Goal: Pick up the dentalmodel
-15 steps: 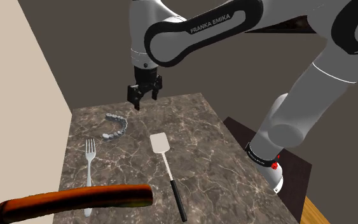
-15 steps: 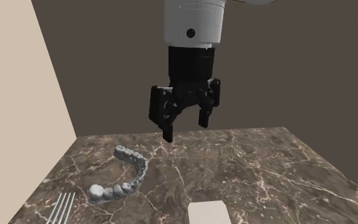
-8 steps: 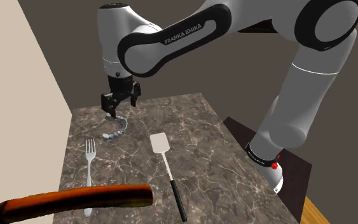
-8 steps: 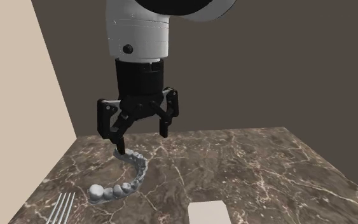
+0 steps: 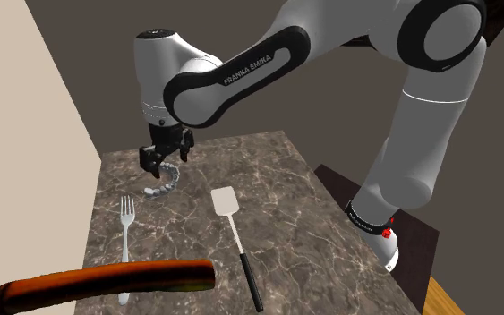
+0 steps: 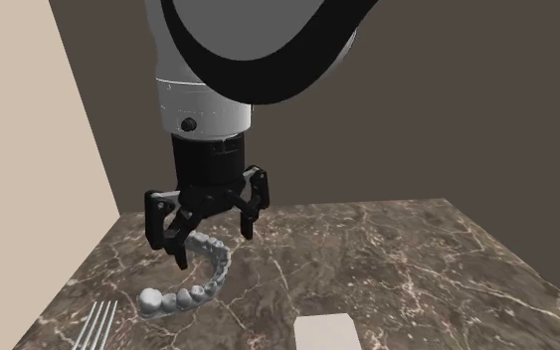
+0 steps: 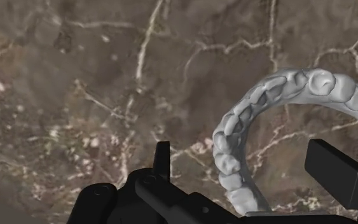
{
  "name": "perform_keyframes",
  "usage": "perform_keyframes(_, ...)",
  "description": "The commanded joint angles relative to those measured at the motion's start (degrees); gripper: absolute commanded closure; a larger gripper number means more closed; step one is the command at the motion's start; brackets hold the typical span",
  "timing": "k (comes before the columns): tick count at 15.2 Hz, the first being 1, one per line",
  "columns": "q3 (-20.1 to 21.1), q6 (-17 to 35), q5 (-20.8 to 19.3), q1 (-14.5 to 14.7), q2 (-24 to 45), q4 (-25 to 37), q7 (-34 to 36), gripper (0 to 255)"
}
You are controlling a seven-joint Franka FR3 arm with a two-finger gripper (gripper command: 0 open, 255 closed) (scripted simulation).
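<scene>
The dental model is a pale grey arch of teeth lying flat on the brown marble table, near its far left part in the shoulder view. My black gripper hangs low over the arch's far end with its fingers apart. From the second exterior view, the gripper straddles the upper end of the dental model. Seen from the wrist, the gripper is open and the dental model curves in between the two fingers, which do not clasp it.
A white spatula with a black handle lies near the table's middle. A fork lies close to the beige wall. A long brown sausage lies across the near edge. The spatula blade and fork tines show nearby.
The gripper has moved to the shoulder view's left and downward, from above the table's far middle to low over the dental model's far end. It stays open; the model has not moved.
</scene>
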Motion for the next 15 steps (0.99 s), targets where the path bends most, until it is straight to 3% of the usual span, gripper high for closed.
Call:
perform_keyframes(1, -0.06, 0.66, -0.19, 0.04, 0.32, -0.34, 0.10, 0)
perform_keyframes(2, -0.08, 0.59, -0.28, 0.08, 0.49, -0.12, 0.15, 255)
perform_keyframes(11, -0.06, 0.66, -0.19, 0.04, 0.33, -0.34, 0.10, 255)
perform_keyframes(15, 0.16, -2.09, 0.61, -0.17, -1.06, 1.16, -0.38, 255)
